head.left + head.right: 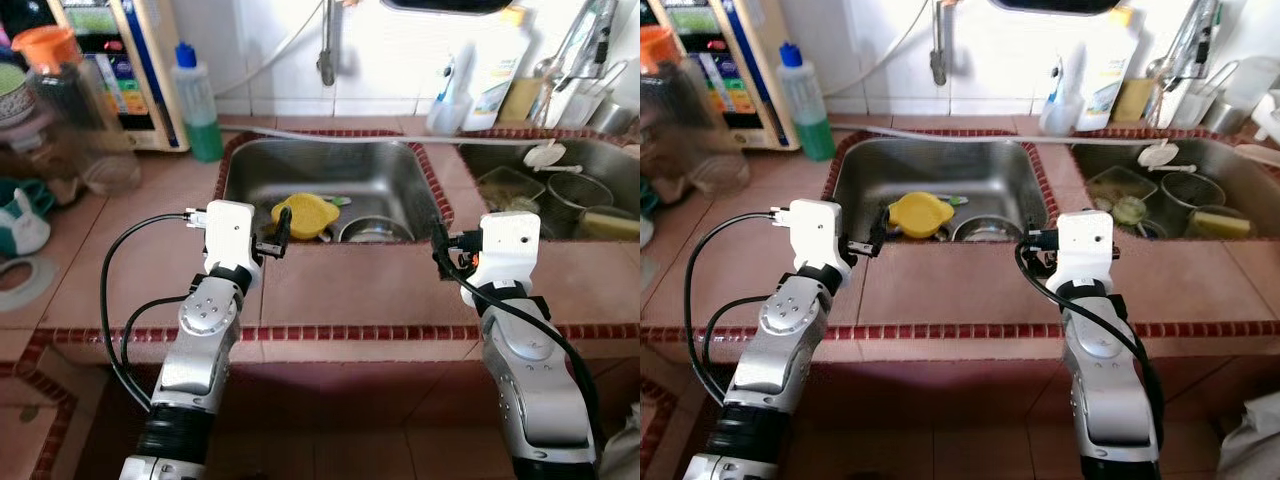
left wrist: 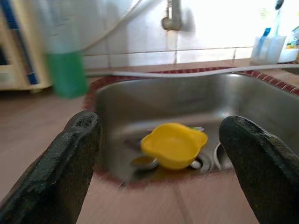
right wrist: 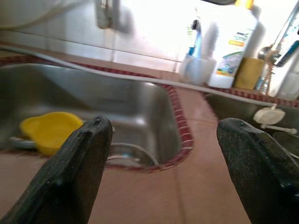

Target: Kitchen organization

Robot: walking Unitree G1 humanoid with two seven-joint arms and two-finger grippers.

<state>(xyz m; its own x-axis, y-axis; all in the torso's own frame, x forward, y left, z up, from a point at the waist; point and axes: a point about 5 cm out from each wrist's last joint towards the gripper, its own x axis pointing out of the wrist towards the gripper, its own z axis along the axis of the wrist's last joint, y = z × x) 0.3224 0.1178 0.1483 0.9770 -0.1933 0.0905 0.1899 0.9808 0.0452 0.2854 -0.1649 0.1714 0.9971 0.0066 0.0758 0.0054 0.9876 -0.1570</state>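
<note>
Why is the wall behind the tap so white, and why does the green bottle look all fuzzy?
In the eye views, bright light washes out the wall behind the tap; in the left wrist view the green bottle is blurred while the yellow bowl is fairly clear; in the right wrist view the white bottle glares.

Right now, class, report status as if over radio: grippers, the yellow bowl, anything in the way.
Left gripper open at sink's near rim. Right gripper open over counter. Yellow bowl in sink, untouched. Nothing between.
</note>
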